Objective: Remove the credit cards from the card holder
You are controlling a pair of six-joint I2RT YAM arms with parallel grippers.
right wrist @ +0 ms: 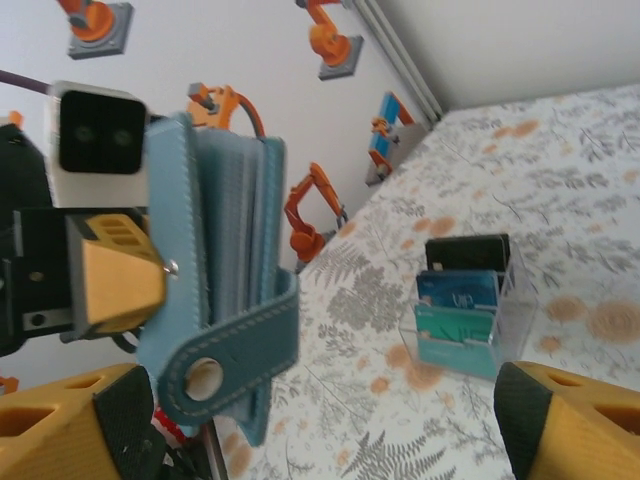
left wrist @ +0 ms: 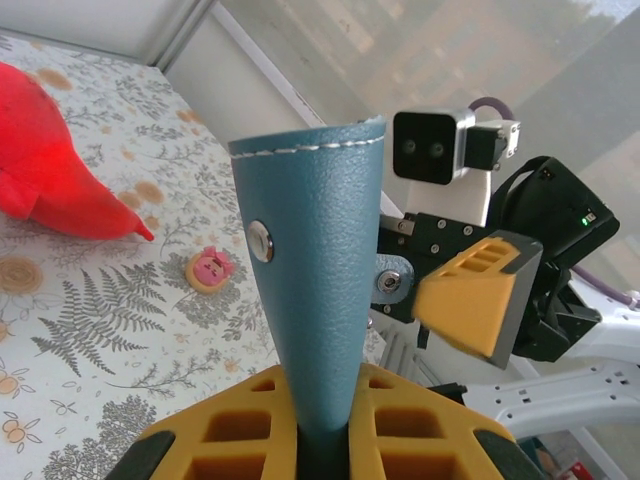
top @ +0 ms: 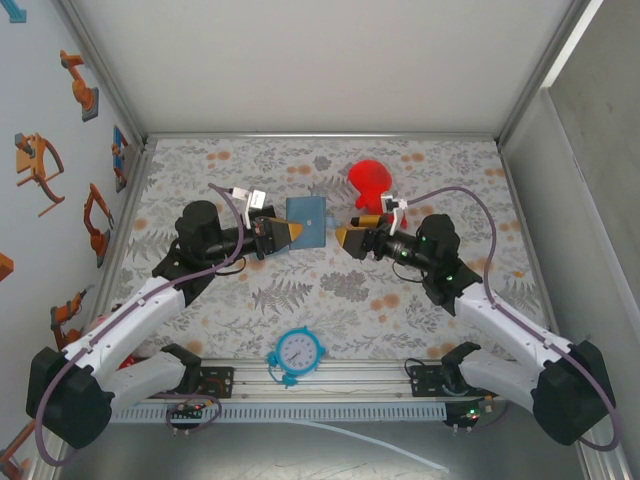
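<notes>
The left gripper (left wrist: 320, 445) pinches the slate-blue card holder (left wrist: 315, 280) by one edge, held above the table's (top: 400, 310) middle, strap hanging loose. The right gripper (top: 345, 238) is just beside it, fingers spread wide.

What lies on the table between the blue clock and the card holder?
In the top view, the floral tablecloth between clock and card holder is bare.
</notes>
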